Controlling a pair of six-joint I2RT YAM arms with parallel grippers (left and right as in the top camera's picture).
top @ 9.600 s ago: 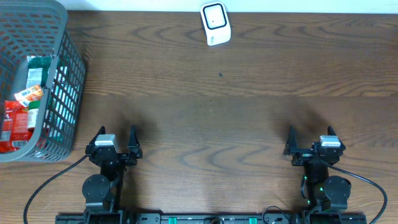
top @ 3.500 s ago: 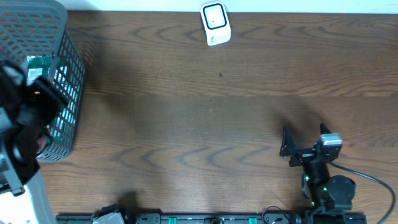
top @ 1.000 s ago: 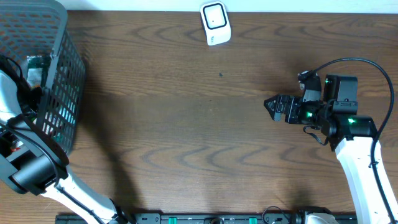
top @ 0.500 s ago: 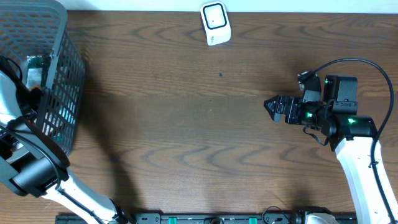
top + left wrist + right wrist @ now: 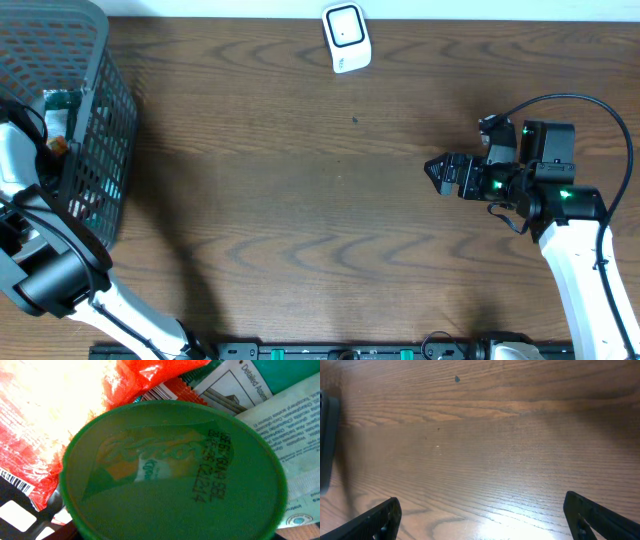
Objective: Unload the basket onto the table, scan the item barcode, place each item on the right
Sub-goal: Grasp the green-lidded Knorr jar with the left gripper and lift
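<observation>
My left arm [image 5: 20, 160] reaches down into the grey basket [image 5: 100, 70] at the table's left end, and the basket wall hides its gripper. The left wrist view is filled by the round green lid of a container [image 5: 175, 470] with a printed date, very close below the camera. None of the left fingers show there. Red packets [image 5: 60, 405] and white printed packets [image 5: 295, 425] lie around the container. The white scanner [image 5: 346, 38] sits at the far edge of the table. My right gripper [image 5: 440, 172] hovers open over bare wood, right of centre, with nothing between its fingers [image 5: 375, 520].
The basket's tall mesh walls enclose my left arm, and more packets [image 5: 62, 100] lie inside. A dark blurred shape [image 5: 326, 435] stands at the left edge of the right wrist view. The right arm's black cable [image 5: 590, 110] loops above it.
My left arm has moved down into the basket, and an orange spot now shows beside it. The right arm has also moved.
</observation>
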